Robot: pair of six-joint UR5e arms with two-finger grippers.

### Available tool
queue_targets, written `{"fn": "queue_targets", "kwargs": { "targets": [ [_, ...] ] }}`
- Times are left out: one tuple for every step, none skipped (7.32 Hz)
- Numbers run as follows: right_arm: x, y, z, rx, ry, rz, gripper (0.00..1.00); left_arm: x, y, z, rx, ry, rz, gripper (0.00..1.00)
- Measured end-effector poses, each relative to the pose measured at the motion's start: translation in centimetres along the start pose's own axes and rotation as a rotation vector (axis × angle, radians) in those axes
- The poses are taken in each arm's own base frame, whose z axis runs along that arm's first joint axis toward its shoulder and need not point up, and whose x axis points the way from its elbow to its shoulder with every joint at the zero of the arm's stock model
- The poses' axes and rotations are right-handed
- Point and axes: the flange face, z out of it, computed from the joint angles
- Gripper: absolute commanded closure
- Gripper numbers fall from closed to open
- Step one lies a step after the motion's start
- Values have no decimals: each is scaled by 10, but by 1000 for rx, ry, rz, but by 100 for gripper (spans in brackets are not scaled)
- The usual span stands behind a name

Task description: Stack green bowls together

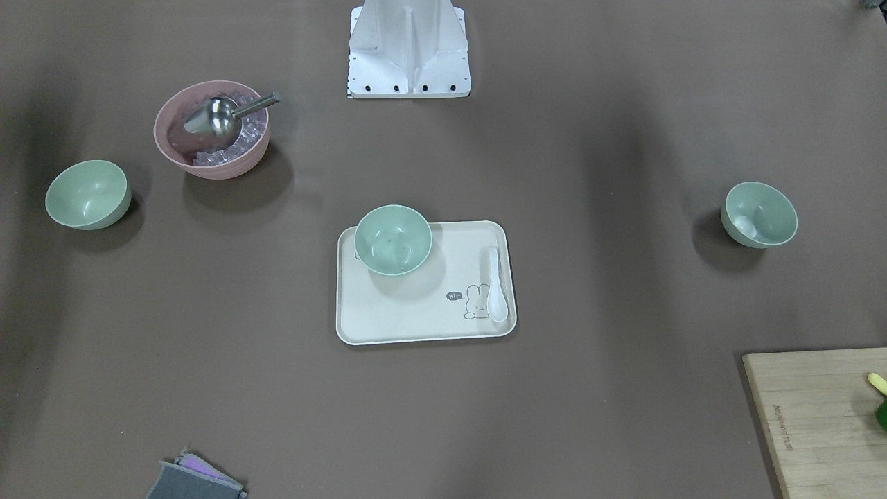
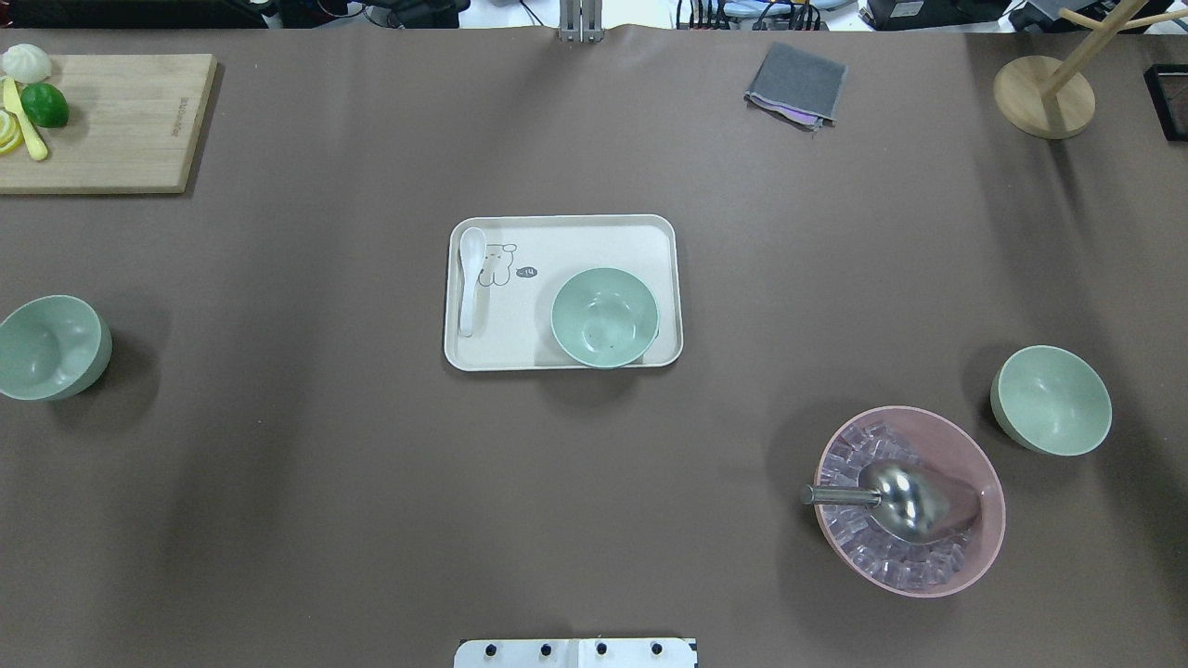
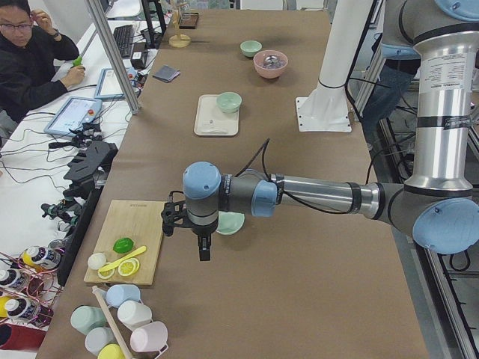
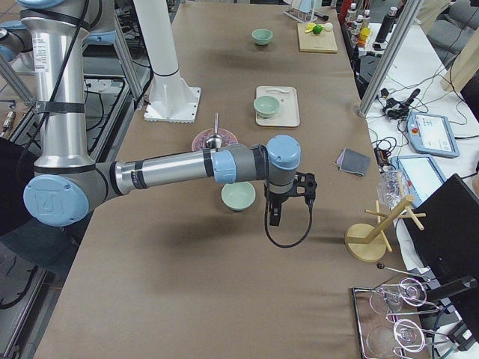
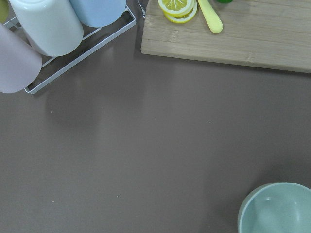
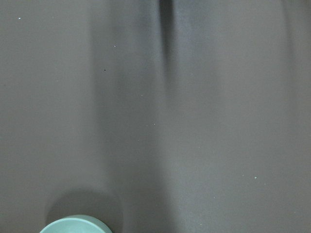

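Three pale green bowls stand apart. One (image 2: 51, 348) is at the table's left, one (image 2: 604, 316) on the cream tray (image 2: 566, 227) in the middle, one (image 2: 1051, 399) at the right beside the pink bowl. My left gripper (image 3: 203, 250) shows only in the exterior left view, hanging above the table beside the left bowl (image 3: 230, 223). My right gripper (image 4: 274, 217) shows only in the exterior right view, just past the right bowl (image 4: 239, 196). I cannot tell whether either is open or shut. Each wrist view catches a bowl's rim, left (image 5: 277, 208) and right (image 6: 75, 224).
A pink bowl (image 2: 910, 501) with ice and a metal scoop sits near the right green bowl. A white spoon (image 2: 471, 278) lies on the tray. A cutting board (image 2: 111, 121) with lemon and lime, a grey cloth (image 2: 795, 83), a wooden stand (image 2: 1044, 97) and a cup rack (image 5: 43, 29) are at the edges.
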Motion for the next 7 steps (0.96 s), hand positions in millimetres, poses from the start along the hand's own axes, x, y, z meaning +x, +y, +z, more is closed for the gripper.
{"fn": "queue_targets", "kwargs": {
  "targets": [
    [0,0,0,1,1,0,0,2,-2,-1,3,1,3,2],
    [-1,0,-1,2,0,-2,0,3,-3,-2,5,2,6,2],
    [-3,-1,-3,6,-1,-5,0,5,-3,-4,8,3,9,2],
    [-5,-1,-6,12,-3,-5,0,6,-3,-4,9,3,11,2],
    [-8,0,-9,17,-5,-2,0,6,-3,-5,10,4,12,2],
    [-9,0,-11,20,-7,1,0,7,-3,-5,12,4,16,2],
    [-11,1,-12,23,-9,2,0,8,-4,-6,16,4,20,2]
  ]
}}
